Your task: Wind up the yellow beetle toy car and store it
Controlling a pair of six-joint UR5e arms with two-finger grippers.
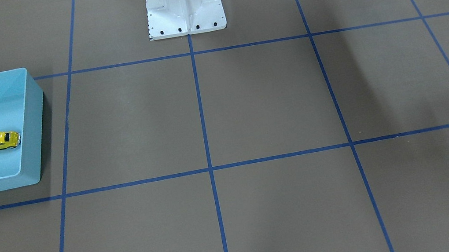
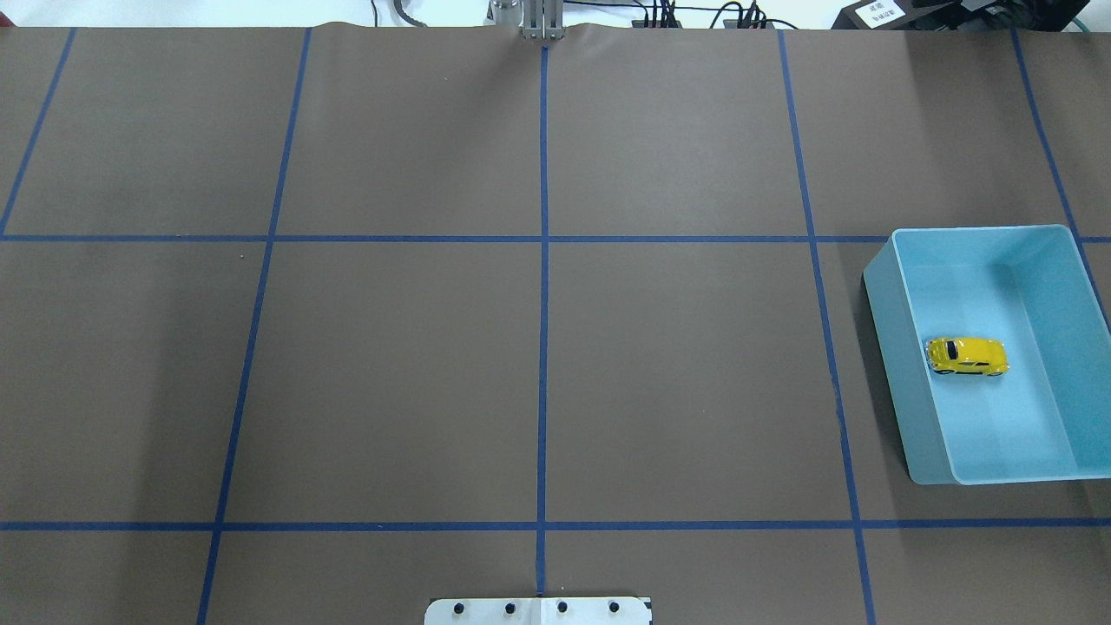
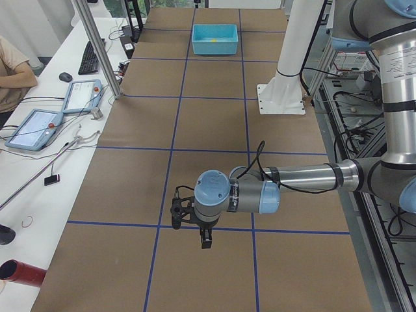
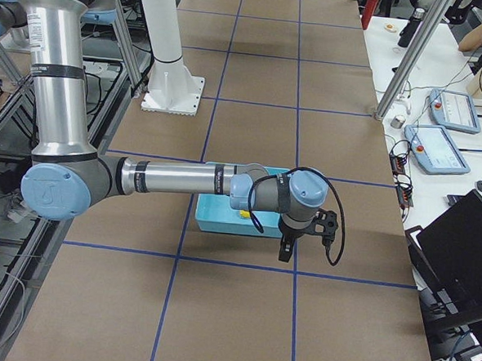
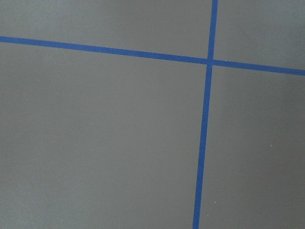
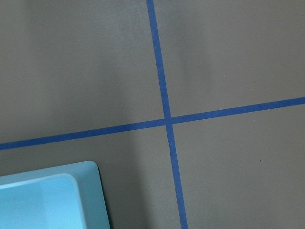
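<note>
Left tool point(image 3: 206, 242) hangs pointing down above the brown bench point(image 3: 130, 260), high over the blue tape lines point(image 5: 202, 143). I only see it side-on, so I cannot tell how wide it stands. Right tool point(image 4: 284, 253) hangs high just beside the light blue bin point(image 2: 981, 232), on the side away from the robot; again I cannot tell its width. Yellow beetle toy car point(image 2: 967, 356) lies on the bin floor, robot-ward of the right tool, well apart from the left tool.
</note>
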